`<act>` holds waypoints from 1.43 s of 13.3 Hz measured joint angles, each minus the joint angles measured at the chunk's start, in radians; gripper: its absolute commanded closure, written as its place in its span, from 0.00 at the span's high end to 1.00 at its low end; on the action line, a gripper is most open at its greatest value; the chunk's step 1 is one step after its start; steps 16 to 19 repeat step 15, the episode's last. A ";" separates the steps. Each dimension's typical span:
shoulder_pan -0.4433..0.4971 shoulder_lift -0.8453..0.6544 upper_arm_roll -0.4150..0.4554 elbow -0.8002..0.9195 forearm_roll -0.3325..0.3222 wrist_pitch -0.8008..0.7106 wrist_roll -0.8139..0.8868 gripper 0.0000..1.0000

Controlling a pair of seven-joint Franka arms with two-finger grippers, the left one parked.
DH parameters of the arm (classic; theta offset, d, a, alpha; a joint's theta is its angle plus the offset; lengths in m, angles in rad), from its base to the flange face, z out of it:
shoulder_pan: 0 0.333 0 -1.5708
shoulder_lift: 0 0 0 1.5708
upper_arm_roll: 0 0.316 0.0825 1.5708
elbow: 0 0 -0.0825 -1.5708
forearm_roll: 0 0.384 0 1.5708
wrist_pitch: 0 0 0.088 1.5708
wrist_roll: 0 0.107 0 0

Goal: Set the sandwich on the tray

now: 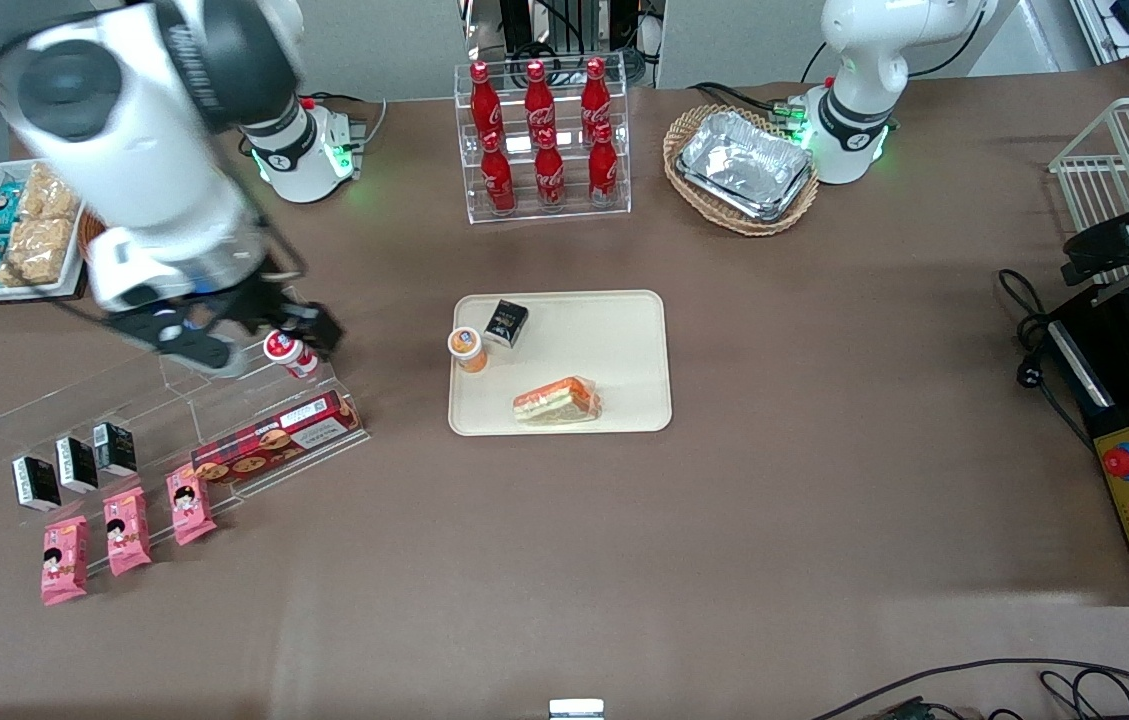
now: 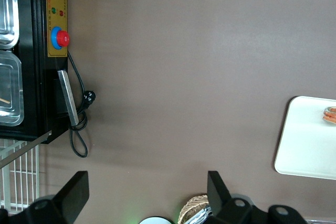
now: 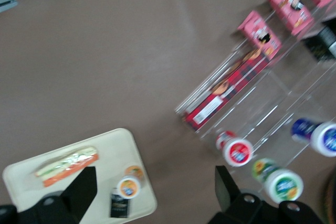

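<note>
The sandwich (image 1: 556, 402), a clear-wrapped wedge with orange and green filling, lies on the cream tray (image 1: 614, 330) near the tray's edge closest to the front camera. It also shows in the right wrist view (image 3: 66, 166) on the tray (image 3: 21, 179), and its tip shows in the left wrist view (image 2: 331, 115). My gripper (image 1: 309, 330) hovers above the clear stepped shelf toward the working arm's end of the table, well apart from the tray. Its fingers (image 3: 79, 190) stand wide open with nothing between them.
An orange-lidded cup (image 1: 467, 347) and a small black carton (image 1: 506, 322) sit on the tray. The stepped shelf holds a biscuit box (image 1: 274, 440), pink packets (image 1: 127, 530) and a red-capped bottle (image 1: 291, 355). A cola rack (image 1: 544, 140) and a basket of foil trays (image 1: 744, 165) stand farther from the camera.
</note>
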 measured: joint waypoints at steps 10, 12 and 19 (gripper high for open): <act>-0.316 -0.039 0.000 -0.040 0.000 0.002 -0.492 1.00; -0.366 -0.039 0.000 -0.040 0.000 0.005 -0.580 1.00; -0.402 -0.040 0.001 -0.034 0.000 0.008 -0.641 1.00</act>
